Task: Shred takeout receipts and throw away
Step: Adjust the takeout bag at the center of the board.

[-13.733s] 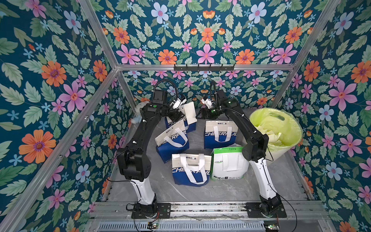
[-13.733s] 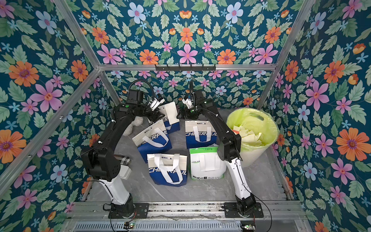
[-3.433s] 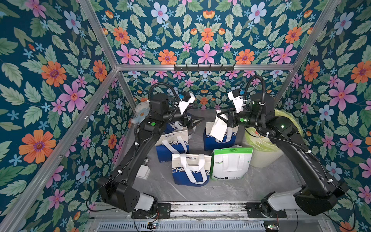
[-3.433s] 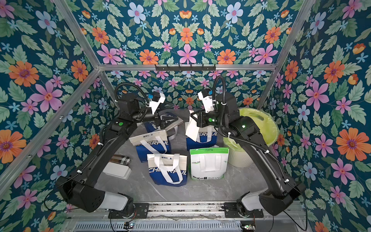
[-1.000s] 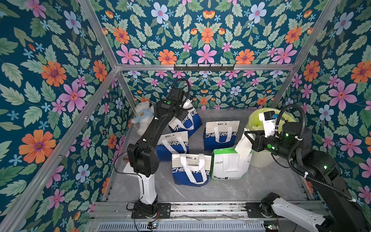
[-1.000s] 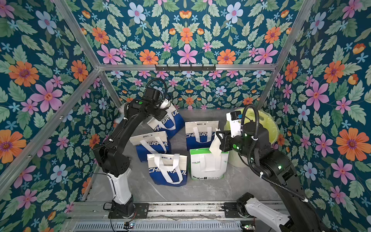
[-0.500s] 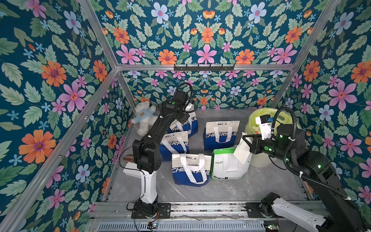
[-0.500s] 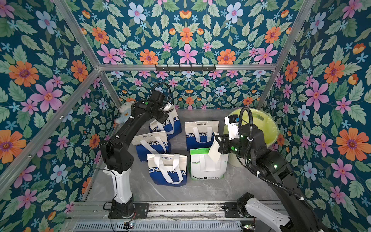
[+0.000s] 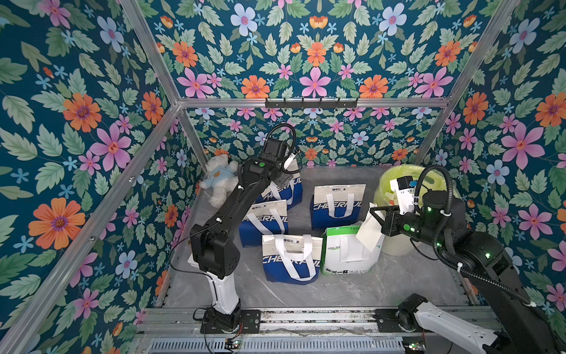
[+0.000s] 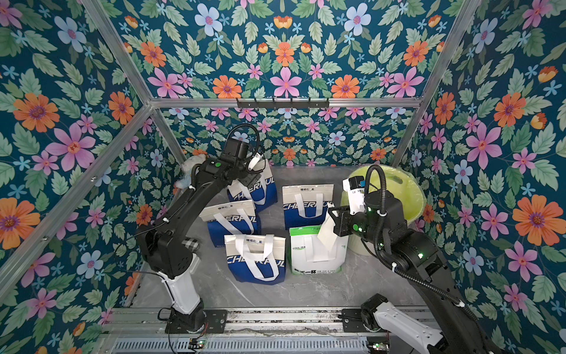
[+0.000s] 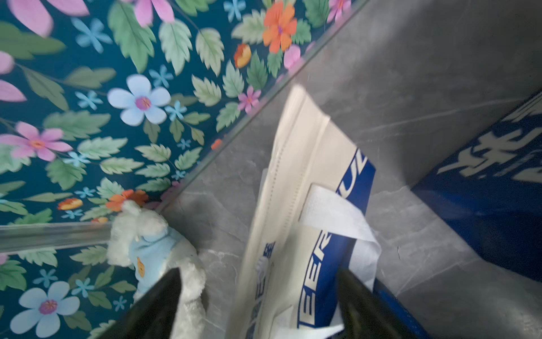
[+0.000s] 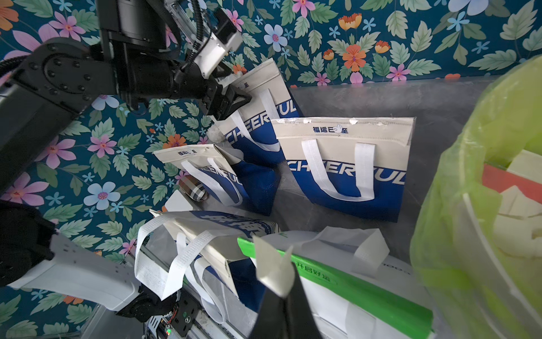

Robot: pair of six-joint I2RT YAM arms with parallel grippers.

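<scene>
Plain white receipt (image 12: 272, 267), seemingly torn-edged, pinched in right pincer (image 12: 286, 296), left pincer (image 11: 258, 274) spread wide

Enclosure walls: dark teal wallpaper (image 9: 312, 82) printed with pink, orange and pale-blue flowers and green leaves. Same print on the back, both sides and the upper panels, in both top views. Silver aluminium frame bars (image 9: 220, 102) run along the panel joints: one horizontal across the back, slanted ones at the left and right corners. Black hook rail (image 9: 311, 103) sits mid-span on the horizontal bar. Floor is a grey marble-look slab (image 9: 398, 282) with thin pale veins and meets the wallpaper directly at the back edge. Front edge: slotted silver aluminium base rail (image 9: 321, 318), with a perforated grey vent strip (image 9: 306, 346) nearest the camera. Light is even and diffuse, shadows soft.
</scene>
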